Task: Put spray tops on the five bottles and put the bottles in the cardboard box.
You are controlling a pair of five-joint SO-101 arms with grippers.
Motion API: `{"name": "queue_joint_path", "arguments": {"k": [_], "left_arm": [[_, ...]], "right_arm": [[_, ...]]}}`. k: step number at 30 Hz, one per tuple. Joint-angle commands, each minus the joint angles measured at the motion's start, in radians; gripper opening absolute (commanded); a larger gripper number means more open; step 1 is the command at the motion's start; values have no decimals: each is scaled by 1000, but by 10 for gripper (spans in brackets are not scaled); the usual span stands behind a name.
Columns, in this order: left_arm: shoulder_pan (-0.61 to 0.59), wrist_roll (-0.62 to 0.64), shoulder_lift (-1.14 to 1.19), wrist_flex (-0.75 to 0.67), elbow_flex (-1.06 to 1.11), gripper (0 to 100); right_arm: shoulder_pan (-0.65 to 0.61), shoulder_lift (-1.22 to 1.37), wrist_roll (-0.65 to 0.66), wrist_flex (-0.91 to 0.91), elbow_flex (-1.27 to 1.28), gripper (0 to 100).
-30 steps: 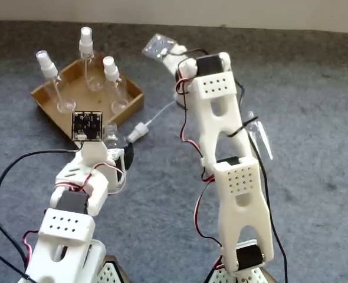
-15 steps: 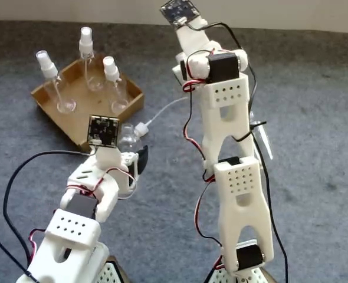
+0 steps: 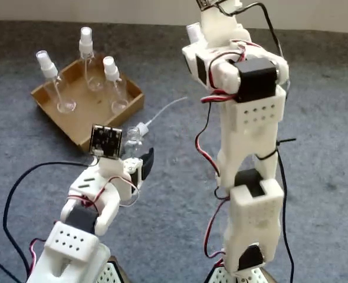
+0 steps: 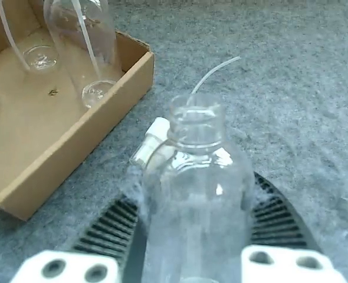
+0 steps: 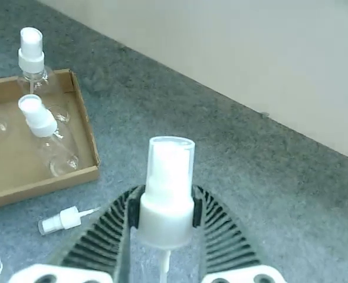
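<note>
Both clamp something: left gripper (image 4: 194, 227) an uncapped bottle (image 4: 191, 177), cardboard box (image 4: 74, 147) ahead of it; right gripper (image 5: 166, 212) a spray top (image 5: 168, 168).

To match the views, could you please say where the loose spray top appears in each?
High view: loose spray top beside the cardboard box.
Left wrist view: loose spray top behind the held bottle.
Right wrist view: loose spray top beside the box.
Shared landmark: cardboard box.
</note>
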Motion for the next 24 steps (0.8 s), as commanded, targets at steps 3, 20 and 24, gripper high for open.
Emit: {"name": "queue_joint_path", "arguments": {"k": [3,20,24], "left_arm": [[54,-103,-343,-15,133,56],[220,-147,-561,25,231,56],[309,-147,-561,23,231,56]], "right_arm": [[-68,-303,-66,13,248,5],[-134,-757,-276,13,519,5],[-134,-878,-278,12,613,5]]}}
